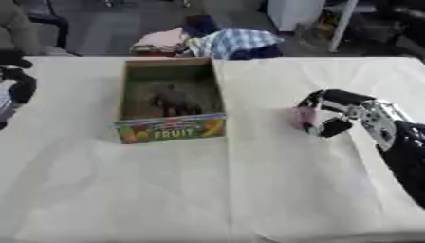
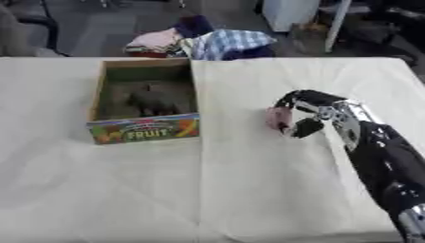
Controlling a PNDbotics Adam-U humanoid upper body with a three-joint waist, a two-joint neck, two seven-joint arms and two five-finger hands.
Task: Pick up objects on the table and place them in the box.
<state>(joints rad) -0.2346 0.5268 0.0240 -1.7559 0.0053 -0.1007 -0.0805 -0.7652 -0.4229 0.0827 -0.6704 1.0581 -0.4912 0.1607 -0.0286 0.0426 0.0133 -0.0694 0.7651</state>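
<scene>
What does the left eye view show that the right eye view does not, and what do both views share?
Only the left eye view shows the left hand, a dark shape at the table's left edge. Only the right eye view shows more of the right arm toward the lower corner. Both show the fruit box holding a dark thing, and the right hand curled round a pink thing.

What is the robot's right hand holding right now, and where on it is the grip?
The right hand has its fingers and thumb curled round a small pink object, gripping its right side. What the object is cannot be told.
</scene>
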